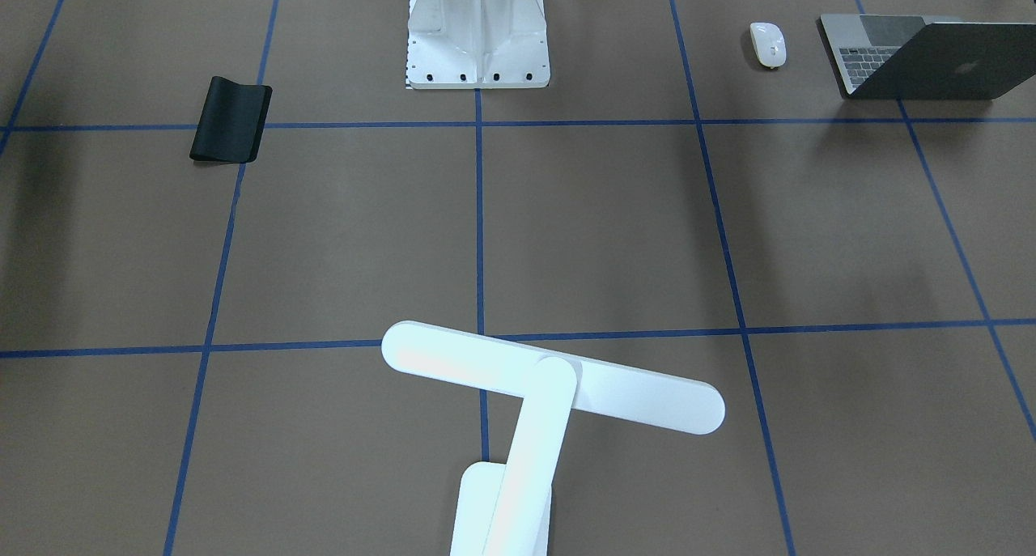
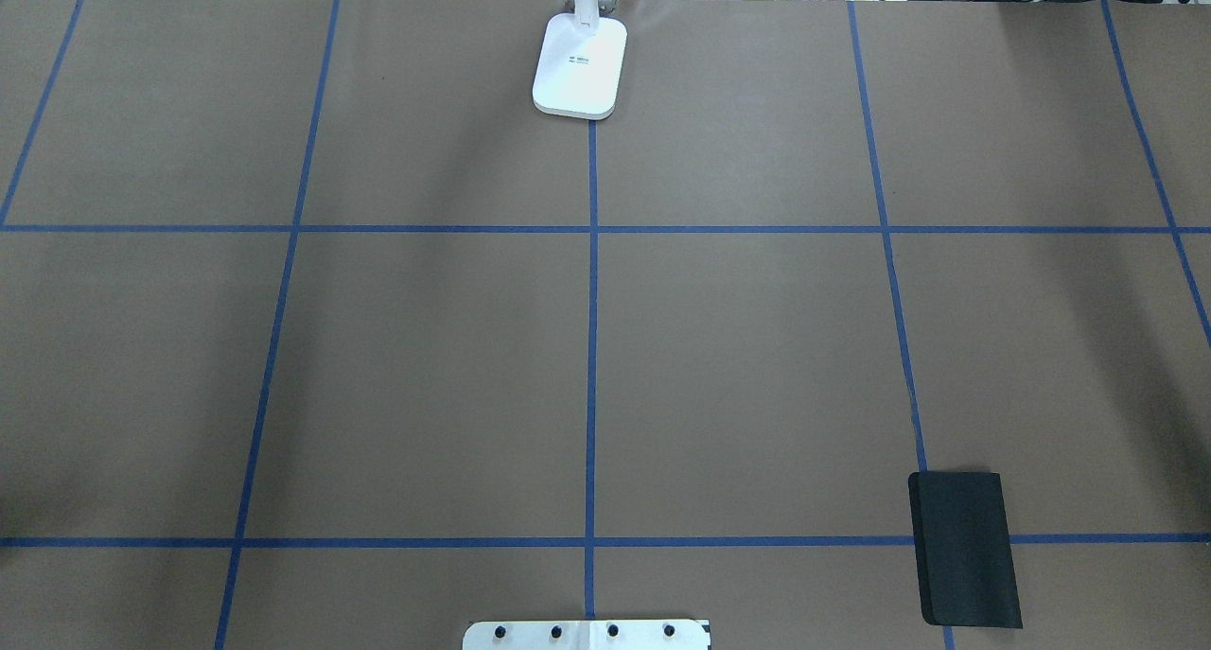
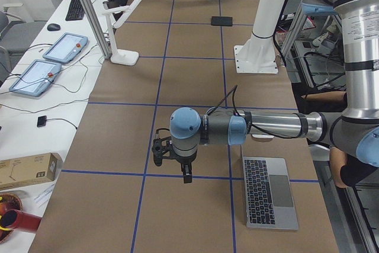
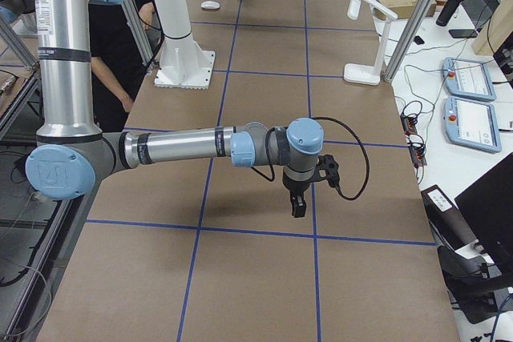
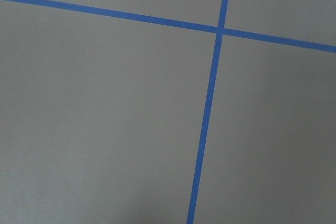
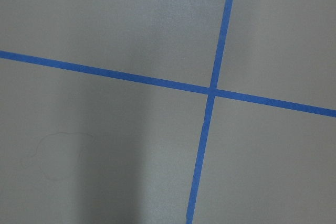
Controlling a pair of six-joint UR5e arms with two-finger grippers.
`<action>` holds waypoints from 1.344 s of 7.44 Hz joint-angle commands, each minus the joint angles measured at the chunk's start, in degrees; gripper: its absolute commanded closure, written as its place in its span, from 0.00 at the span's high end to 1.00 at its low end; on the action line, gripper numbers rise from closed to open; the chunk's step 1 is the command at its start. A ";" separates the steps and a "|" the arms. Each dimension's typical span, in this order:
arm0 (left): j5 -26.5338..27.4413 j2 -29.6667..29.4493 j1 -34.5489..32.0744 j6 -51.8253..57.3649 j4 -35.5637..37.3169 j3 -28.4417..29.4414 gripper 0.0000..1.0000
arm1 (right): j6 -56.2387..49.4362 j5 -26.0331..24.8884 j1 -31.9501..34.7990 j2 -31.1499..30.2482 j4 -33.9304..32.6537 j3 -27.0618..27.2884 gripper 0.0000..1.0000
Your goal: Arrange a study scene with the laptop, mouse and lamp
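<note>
Holds left gripper [image 3: 186,174] and right gripper [image 4: 296,206] over the table [image 2: 426,347], cannot tell whether either is open or closed, with the open laptop [image 1: 931,62] near the left gripper on its robot-ward side, mouse [image 1: 768,44] just beside that laptop, lamp [image 1: 550,378] well apart from both.

The left gripper [image 3: 186,175] and right gripper [image 4: 297,207] show only in side views, their jaws unreadable, and the laptop [image 1: 955,70] near the left gripper is clipped by the front view's edge.
</note>
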 commanded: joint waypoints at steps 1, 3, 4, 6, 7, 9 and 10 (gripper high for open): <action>0.00 0.03 0.00 0.00 -0.09 -0.04 1.00 | -0.09 -0.11 0.01 0.19 0.23 -0.45 1.00; -0.09 0.03 0.00 -0.09 -2.97 -0.13 1.00 | 0.00 0.15 0.01 0.11 0.67 0.25 1.00; -0.18 0.03 0.00 0.00 -5.60 -0.13 1.00 | -0.09 0.06 0.01 0.54 0.67 0.34 1.00; 0.08 3.34 1.14 9.58 -13.08 0.22 0.99 | -0.17 0.32 0.01 0.02 0.67 0.60 1.00; 0.26 5.11 0.97 19.33 -12.92 0.49 0.99 | -0.26 0.06 0.01 0.28 0.67 0.60 1.00; -0.26 6.88 0.27 23.46 -12.83 -0.64 1.00 | -0.26 0.15 0.01 0.54 0.67 0.60 1.00; -0.79 8.80 -0.08 23.90 -12.66 -3.18 1.00 | -0.26 0.15 0.01 0.54 0.76 0.78 1.00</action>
